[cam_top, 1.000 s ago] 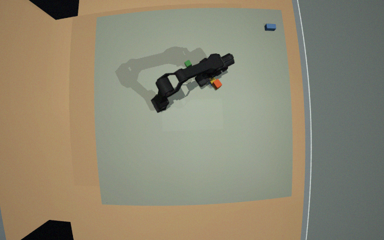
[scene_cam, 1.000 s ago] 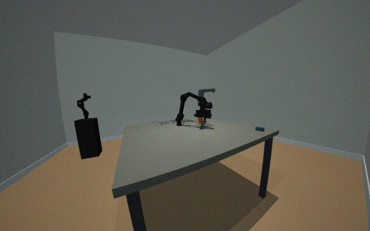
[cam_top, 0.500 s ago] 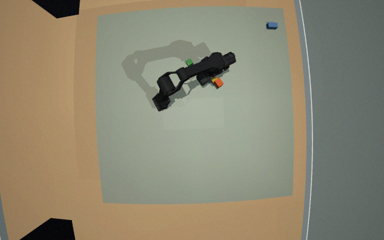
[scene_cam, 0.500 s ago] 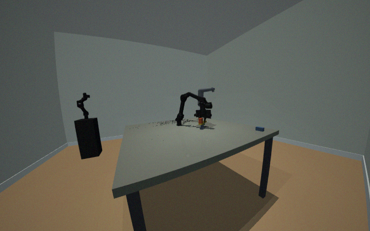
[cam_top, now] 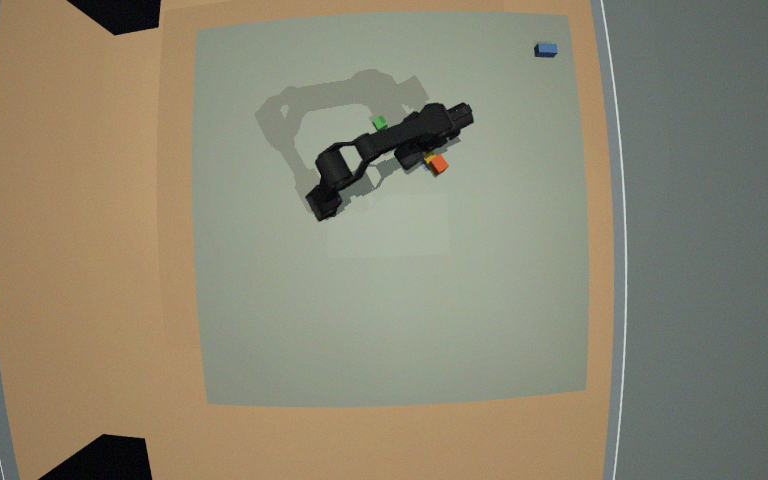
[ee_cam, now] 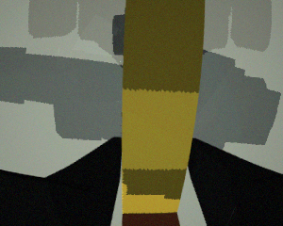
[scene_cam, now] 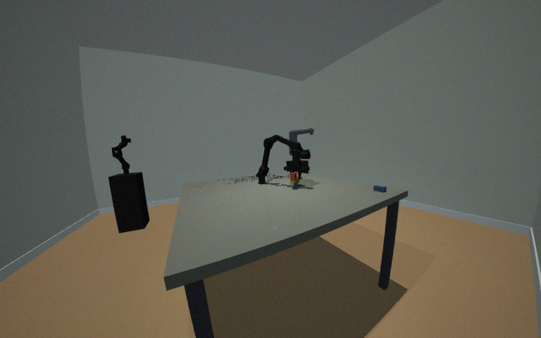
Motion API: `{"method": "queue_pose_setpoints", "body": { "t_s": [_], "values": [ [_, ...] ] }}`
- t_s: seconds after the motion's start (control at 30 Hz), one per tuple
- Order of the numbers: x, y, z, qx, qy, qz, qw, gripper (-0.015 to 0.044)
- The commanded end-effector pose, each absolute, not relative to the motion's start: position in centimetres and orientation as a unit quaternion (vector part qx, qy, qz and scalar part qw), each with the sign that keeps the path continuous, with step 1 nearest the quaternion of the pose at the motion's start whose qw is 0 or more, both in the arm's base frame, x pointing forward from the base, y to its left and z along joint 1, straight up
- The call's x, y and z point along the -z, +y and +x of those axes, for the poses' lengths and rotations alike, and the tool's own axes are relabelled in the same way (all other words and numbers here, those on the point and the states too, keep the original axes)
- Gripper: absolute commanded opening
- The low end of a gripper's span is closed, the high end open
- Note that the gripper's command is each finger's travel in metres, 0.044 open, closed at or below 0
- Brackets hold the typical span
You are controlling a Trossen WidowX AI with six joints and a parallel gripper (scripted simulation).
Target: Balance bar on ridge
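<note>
Pale grey walls enclose a wooden-floored room where a black robot arm (cam_top: 397,133) (scene_cam: 265,155) is seen reaching over a grey-green table (cam_top: 376,327) (scene_cam: 273,222) (ee_cam: 19,127). Beneath its downturned gripper (cam_top: 410,157) (scene_cam: 296,171) (ee_cam: 155,146) lies the yellow bar (cam_top: 429,158) (scene_cam: 297,178) (ee_cam: 160,127), just above a small blue piece (cam_top: 425,166) (scene_cam: 295,186) that is probably the ridge. Fingers are parted only about as wide as the bar, which lies between them with little or no visible gap; the grip appears slackened, though faint contact cannot be ruled out. An orange block (cam_top: 438,164) (scene_cam: 293,177) is seen at one end of the bar, its weight likely to pull the balance point that way. Stiff, smooth and fairly light handling is suggested, with tipping a greater risk than breakage. Any renewed hold is best taken across the two long sides, directly over the support, with both fingers drawn back evenly so that the bar is not dragged. Whether it rests level cannot be told, its far end being hidden by the arm.
</note>
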State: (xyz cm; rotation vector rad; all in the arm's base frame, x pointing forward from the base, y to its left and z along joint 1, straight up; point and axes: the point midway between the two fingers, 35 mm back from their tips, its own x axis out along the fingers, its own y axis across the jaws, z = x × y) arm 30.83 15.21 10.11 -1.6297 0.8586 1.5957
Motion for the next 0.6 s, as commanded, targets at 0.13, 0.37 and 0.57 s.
{"method": "queue_pose_setpoints", "body": {
  "t_s": [0.13,0.37,0.57],
  "values": [
    [-10.11,15.21,30.83,-0.615,0.331,-0.628,0.345,0.0172],
    [-10.11,15.21,30.83,-0.615,0.331,-0.628,0.345,0.0173],
    [-10.11,15.21,30.83,-0.615,0.331,-0.628,0.345,0.0185]
  ]
}}
